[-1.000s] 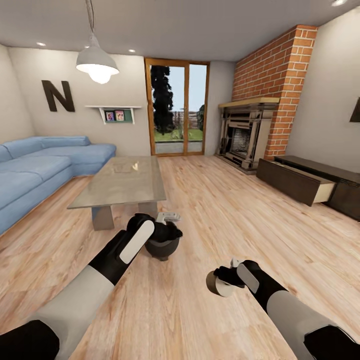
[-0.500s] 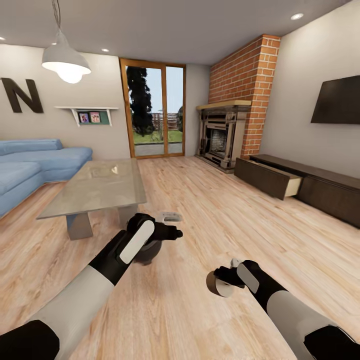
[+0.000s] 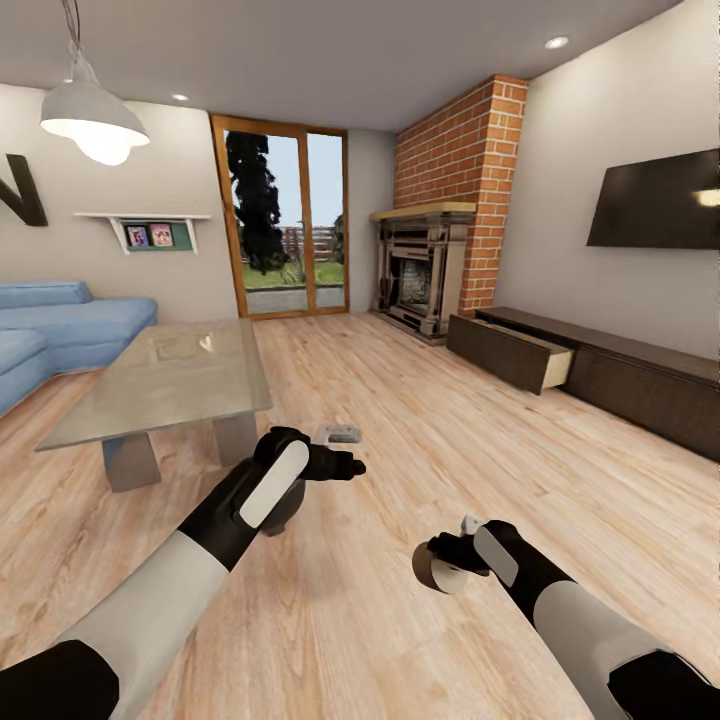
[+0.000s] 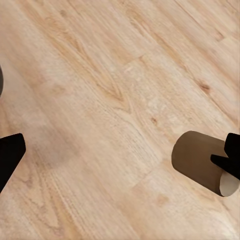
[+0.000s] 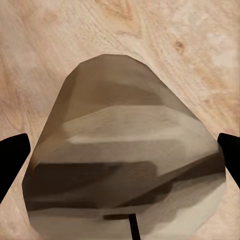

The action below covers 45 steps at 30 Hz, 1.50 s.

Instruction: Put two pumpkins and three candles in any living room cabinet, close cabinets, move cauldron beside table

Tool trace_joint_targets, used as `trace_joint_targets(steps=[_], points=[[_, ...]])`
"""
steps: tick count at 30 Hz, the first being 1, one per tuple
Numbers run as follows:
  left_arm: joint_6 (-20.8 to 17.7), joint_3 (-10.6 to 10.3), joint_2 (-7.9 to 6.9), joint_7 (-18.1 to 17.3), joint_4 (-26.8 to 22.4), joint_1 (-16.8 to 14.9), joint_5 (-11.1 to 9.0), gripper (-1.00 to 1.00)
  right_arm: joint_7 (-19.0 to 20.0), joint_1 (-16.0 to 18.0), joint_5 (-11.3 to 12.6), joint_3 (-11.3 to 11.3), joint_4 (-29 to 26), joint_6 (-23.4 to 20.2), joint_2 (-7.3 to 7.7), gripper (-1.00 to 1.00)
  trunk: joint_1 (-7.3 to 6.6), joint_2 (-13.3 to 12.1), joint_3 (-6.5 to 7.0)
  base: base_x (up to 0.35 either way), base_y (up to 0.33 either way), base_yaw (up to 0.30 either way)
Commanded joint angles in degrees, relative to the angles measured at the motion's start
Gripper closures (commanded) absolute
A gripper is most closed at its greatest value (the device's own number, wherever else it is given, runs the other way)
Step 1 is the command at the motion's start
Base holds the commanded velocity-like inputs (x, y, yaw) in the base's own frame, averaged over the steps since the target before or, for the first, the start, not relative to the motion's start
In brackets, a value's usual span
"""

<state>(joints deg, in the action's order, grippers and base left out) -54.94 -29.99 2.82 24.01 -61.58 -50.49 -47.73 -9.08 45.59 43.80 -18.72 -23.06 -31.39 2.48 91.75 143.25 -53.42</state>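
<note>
The right hand (image 3: 450, 560) holds a short stubby tan candle (image 3: 437, 574) low over the pale wooden plank floor (image 3: 450, 440), at about 5 o'clock in the head view. The candle lies on its side, its long axis roughly level, one pale round end turned toward 4 o'clock. In the right wrist view the candle (image 5: 127, 155) sits between the two black fingertips (image 5: 12, 160), which clasp its flanks. The left hand (image 3: 340, 452) hangs just left of centre with its fingers spread wide and holding nothing. A dark round cauldron (image 3: 283, 510) sits on the floor under the left forearm, near the glass-topped grey table (image 3: 165, 375). At 3 o'clock the long low dark brown cabinet (image 3: 640, 385) runs along the wall, one drawer (image 3: 515, 355) pulled out
</note>
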Motion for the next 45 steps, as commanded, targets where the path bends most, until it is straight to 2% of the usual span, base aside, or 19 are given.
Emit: trace_joint_targets(steps=[1, 27, 35, 45], points=[[-0.08, -0.06, -0.01, 0.60, -0.04, -0.05, -0.61, -1.00, -0.48, 0.03, 0.62, -0.43, -0.14, -0.16, 0.07, 1.00, -0.01, 0.03, -0.06, 0.000, 0.000, -0.084], [-0.08, -0.06, -0.01, 0.60, -0.04, -0.05, -0.61, -1.00, -0.42, 0.03, 0.64, -0.41, -0.14, -0.24, 0.07, 1.00, -0.01, 0.03, -0.06, 0.000, 0.000, -0.239], [-0.08, -0.06, -0.01, 0.62, -0.03, -0.05, -0.61, -1.00, -0.42, 0.03, 0.60, -0.43, -0.14, -0.25, 0.07, 1.00, -0.01, 0.03, -0.06, 0.027, 0.000, -0.086], [-0.03, -0.06, -0.01, 0.68, -0.13, -0.05, -0.53, -1.00, -0.45, 0.03, 0.60, -0.41, -0.14, -0.19, 0.07, 1.00, -0.01, 0.03, -0.06, 0.269, 0.000, -0.009]])
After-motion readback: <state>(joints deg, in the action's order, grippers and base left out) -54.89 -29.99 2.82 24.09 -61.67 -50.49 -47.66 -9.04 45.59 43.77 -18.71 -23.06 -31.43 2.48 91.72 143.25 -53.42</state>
